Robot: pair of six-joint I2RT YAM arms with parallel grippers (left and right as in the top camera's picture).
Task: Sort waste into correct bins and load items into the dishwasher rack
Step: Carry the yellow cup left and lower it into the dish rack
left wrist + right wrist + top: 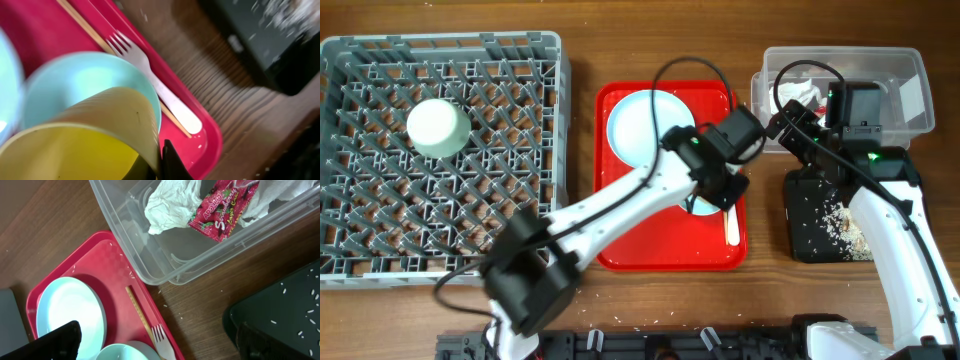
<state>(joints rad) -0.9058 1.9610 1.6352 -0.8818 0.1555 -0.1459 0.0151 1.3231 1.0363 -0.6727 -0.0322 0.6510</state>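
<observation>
My left gripper [160, 161] is shut on the rim of the yellow cup [85, 140], which hangs just over a pale green bowl [85, 75] on the red tray; in the overhead view this gripper [718, 188] hides the cup. The white fork [155, 82] and chopsticks [82, 22] lie along the tray's right side. The white plate [642, 125] lies at the tray's back. A second bowl [438, 127] sits upside down in the grey rack [520, 60]. My right gripper [160, 330] is open and empty, between the clear tub [165, 265] and the black tray [285, 305].
The clear tub [910, 70] holds the crumpled napkin [167, 205] and the red sachet wrapper [222, 207]. The black tray [810, 235] holds scattered rice crumbs [840, 215]. The red tray [670, 255] lies between the rack and the bins. A few crumbs lie on the wooden table.
</observation>
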